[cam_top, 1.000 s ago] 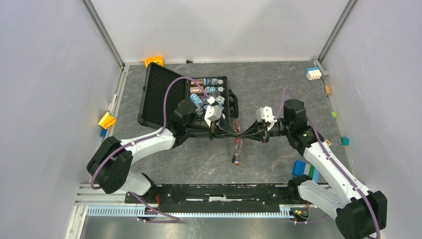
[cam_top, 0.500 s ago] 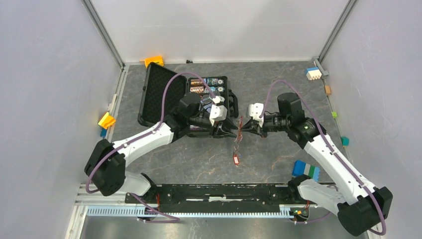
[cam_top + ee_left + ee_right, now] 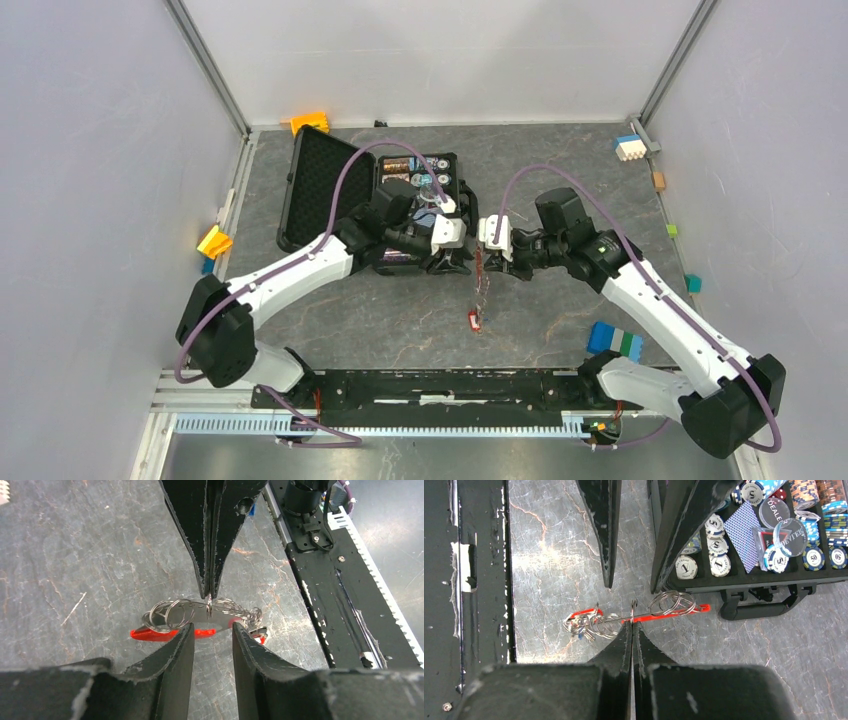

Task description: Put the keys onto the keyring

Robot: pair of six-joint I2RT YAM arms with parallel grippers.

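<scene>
Two sets of jaws, tip to tip. Right gripper [image 3: 633, 630]: clenched, pinches the keyring [image 3: 671, 603] by its thin chain over the grey table [image 3: 559, 540]. Left gripper [image 3: 212, 637]: parted, grips nothing, hovers just beside the rings. Behind the chain, the long red tag [image 3: 150, 634]; at the far end, a silvery bunch, keys [image 3: 581, 625] hard to tell apart. Beyond, an open black case [image 3: 744, 582] of poker chips.
</scene>
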